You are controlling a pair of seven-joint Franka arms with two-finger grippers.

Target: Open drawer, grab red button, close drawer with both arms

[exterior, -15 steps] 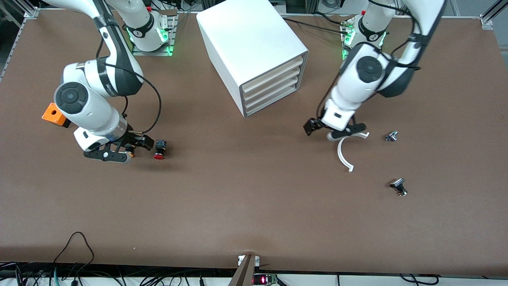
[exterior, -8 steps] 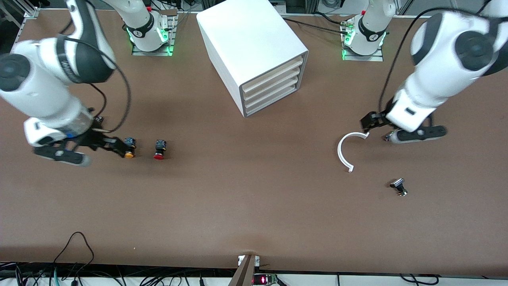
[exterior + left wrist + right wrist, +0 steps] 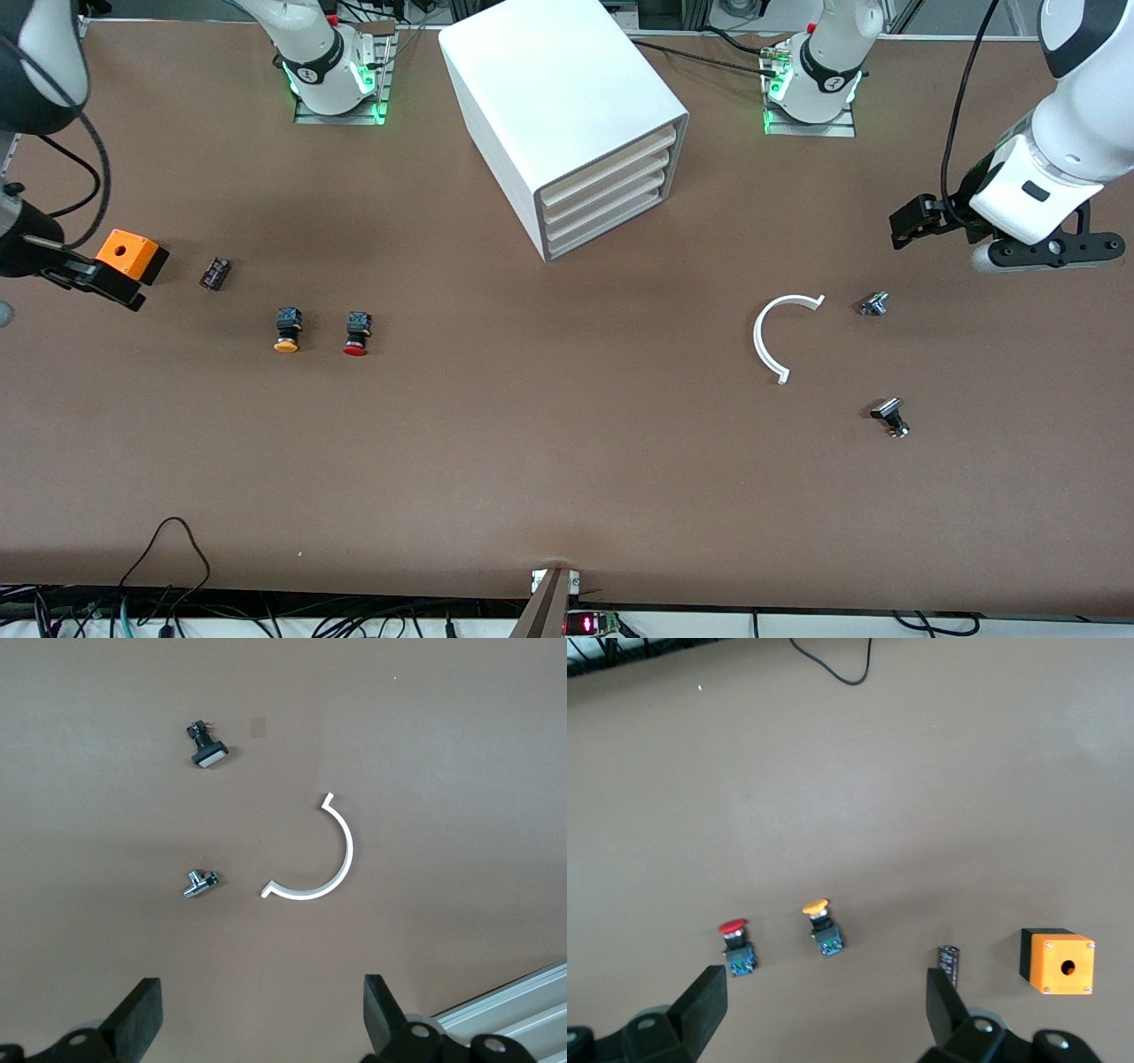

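The cabinet (image 3: 567,115) is standing at the robots' edge of the table between the two bases, and all its drawers (image 3: 611,190) are sitting flush in its front. The button (image 3: 356,334) is lying on the bare table toward the right arm's end, red cap pointing at the front camera, just beside the orange-capped button (image 3: 285,330). Farther from the camera than these two are lying a small dark part (image 3: 214,273) and an orange box (image 3: 131,254).

The right gripper (image 3: 824,1014) is hanging in the air at the right arm's end of the table, over the spot beside the orange box; its fingers (image 3: 704,1005) are spread wide and holding nothing. The left gripper (image 3: 261,1019) is hanging over the left arm's end, its fingers (image 3: 142,1014) likewise spread and empty. Under it are lying a white curved strip (image 3: 778,335), a small metal part (image 3: 873,304) beside it, and a black-and-metal part (image 3: 889,416) nearer the camera.
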